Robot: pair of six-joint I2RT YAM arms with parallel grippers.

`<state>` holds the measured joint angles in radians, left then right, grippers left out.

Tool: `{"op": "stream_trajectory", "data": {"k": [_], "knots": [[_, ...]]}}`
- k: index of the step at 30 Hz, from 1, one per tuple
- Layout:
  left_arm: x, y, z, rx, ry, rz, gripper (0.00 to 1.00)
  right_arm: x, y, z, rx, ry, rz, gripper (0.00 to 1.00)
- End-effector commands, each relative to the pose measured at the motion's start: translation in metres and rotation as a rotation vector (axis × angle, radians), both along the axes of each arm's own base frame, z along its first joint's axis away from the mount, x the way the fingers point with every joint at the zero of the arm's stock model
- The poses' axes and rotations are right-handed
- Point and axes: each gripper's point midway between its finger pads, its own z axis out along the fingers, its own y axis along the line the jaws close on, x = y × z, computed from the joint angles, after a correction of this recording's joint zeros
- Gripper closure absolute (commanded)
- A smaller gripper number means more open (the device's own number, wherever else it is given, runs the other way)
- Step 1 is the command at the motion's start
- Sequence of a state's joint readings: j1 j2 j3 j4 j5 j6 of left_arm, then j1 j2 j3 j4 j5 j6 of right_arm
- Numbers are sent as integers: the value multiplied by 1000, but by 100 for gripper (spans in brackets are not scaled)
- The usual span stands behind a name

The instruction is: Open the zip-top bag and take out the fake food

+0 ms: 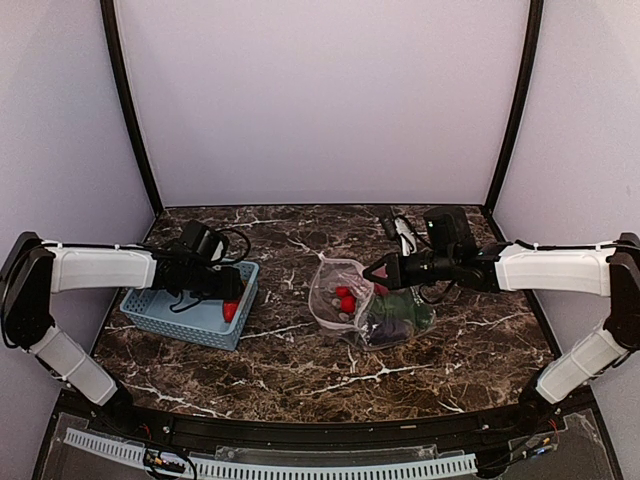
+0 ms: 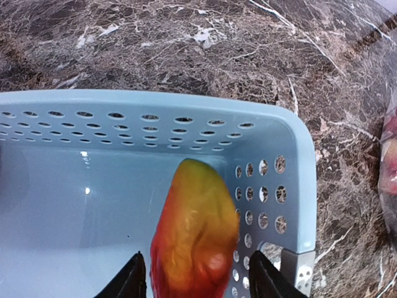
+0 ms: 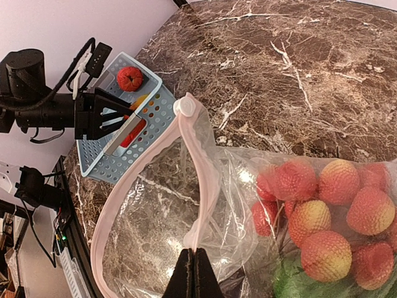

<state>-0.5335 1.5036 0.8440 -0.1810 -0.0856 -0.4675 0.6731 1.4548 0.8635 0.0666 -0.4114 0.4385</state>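
The clear zip-top bag [image 1: 352, 303] lies at mid-table with its pinkish zip strip [image 3: 200, 167] pulled open into a loop. My right gripper [image 3: 195, 268] is shut on that strip and holds the mouth up; it also shows in the top view [image 1: 373, 272]. Inside the bag are a cluster of red balls [image 3: 322, 211] and a green vegetable [image 3: 291, 282]. My left gripper [image 2: 200, 276] is open over the light-blue basket [image 2: 291, 155], with an orange-red piece [image 2: 195, 236] between its fingers, untouched by either. A red piece [image 3: 129, 78] lies in the basket.
The basket [image 1: 160, 315] sits at the left of the marble table, close to the bag's mouth. Cables and a dark fixture [image 1: 405, 232] lie behind the right gripper. Walls close off the back and sides.
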Motion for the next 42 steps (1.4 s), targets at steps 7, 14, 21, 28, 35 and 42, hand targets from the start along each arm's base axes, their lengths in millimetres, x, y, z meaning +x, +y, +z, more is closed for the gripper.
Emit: {"op": "stream_trajectory", "data": {"k": [7, 14, 21, 28, 35, 42], "knots": [[2, 7, 29, 14, -49, -15, 35, 6, -1, 7, 4, -26, -5, 100], [0, 0, 90, -41, -237, -119, 31, 6, 1, 10, 14, -31, 3, 100], [-27, -73, 133, -80, -453, -468, 30, 6, 5, 19, 42, -43, 21, 100], [-52, -153, 143, -190, -537, -760, 30, -1, 10, 32, 77, -49, 60, 100], [-66, -204, 127, -167, -574, -980, 32, -9, 16, 49, 114, -66, 100, 100], [-69, -233, 109, -155, -663, -1081, 43, -17, 28, 58, 135, -67, 140, 100]]}}
